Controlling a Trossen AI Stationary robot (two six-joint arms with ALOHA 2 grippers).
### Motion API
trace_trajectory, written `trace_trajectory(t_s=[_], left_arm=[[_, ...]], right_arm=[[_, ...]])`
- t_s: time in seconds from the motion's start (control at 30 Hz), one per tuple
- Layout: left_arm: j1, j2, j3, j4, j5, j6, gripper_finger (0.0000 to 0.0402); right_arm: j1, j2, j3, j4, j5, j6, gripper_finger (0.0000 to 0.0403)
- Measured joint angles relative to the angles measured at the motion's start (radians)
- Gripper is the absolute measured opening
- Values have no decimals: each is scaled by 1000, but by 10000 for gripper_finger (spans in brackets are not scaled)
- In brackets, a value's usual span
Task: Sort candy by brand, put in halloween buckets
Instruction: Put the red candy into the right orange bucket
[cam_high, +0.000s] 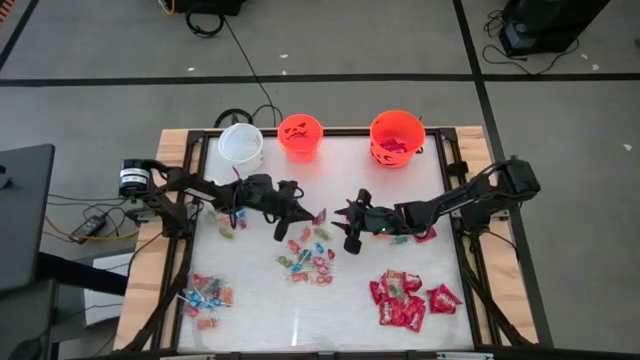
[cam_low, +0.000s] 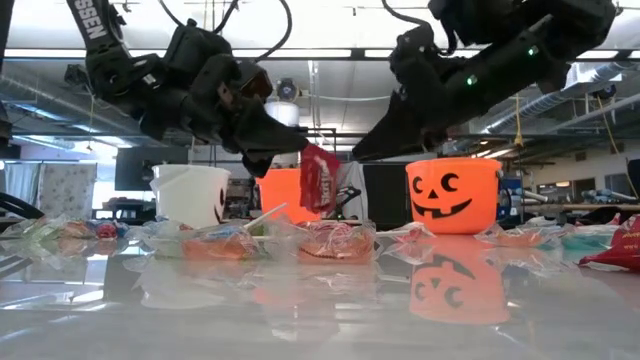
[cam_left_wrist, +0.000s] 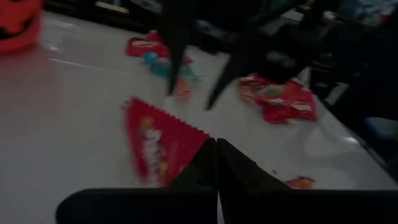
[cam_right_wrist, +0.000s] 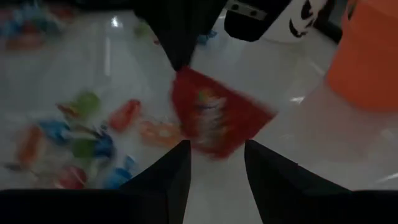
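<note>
Seen from above, the left gripper (cam_high: 305, 216) reached toward the middle of the table with its jaws pressed together on a red candy packet (cam_high: 319, 216), lifted above a central scatter of small wrapped sweets (cam_high: 306, 261), while the right gripper (cam_high: 349, 224) faced it from just beside, its jaws spread and holding nothing. A white bucket (cam_high: 240, 142), a small orange jack-o'-lantern bucket (cam_high: 299, 134) and a larger orange bucket (cam_high: 397, 136) with pink pieces inside stood in a row along the far edge; a heap of red packets (cam_high: 403, 298) lay near the front on the right arm's side, and lollipops and small sweets (cam_high: 206, 297) lay near the front on the left arm's side. From table height, the red candy packet (cam_low: 319, 177) hung clear of the surface from the left gripper (cam_low: 296, 144), in front of the buckets. The left wrist camera showed its own fingers (cam_left_wrist: 214, 163) shut on a corner of the packet (cam_left_wrist: 157, 147), with the right gripper's spread fingers (cam_left_wrist: 178, 46) beyond. The right wrist camera showed its own fingers (cam_right_wrist: 163, 174) apart, the dangling packet (cam_right_wrist: 214, 118) just ahead of them.
</note>
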Motion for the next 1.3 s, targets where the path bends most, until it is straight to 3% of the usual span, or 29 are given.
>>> trace_trajectory(t_s=[0.2, 0.3, 0.53, 0.63, 0.93, 1.3], left_arm=[[0, 0, 15, -59, 99, 20, 1], [-2, 0, 49, -144, 101, 47, 1], [-7, 0, 129, -266, 72, 104, 0], [-7, 0, 145, -276, 71, 105, 1], [-7, 0, 153, -263, 52, 126, 1], [-7, 0, 153, -200, 44, 122, 1]], right_arm=[[17, -3, 0, 39, 13, -309, 161], [21, -3, 1, 104, -8, -364, 161], [-40, 21, 14, 141, -227, -249, 161], [-50, 18, 15, 143, -264, -229, 161], [-74, 20, 14, 105, -217, -102, 162], [-74, 20, 14, 97, -242, -83, 161]])
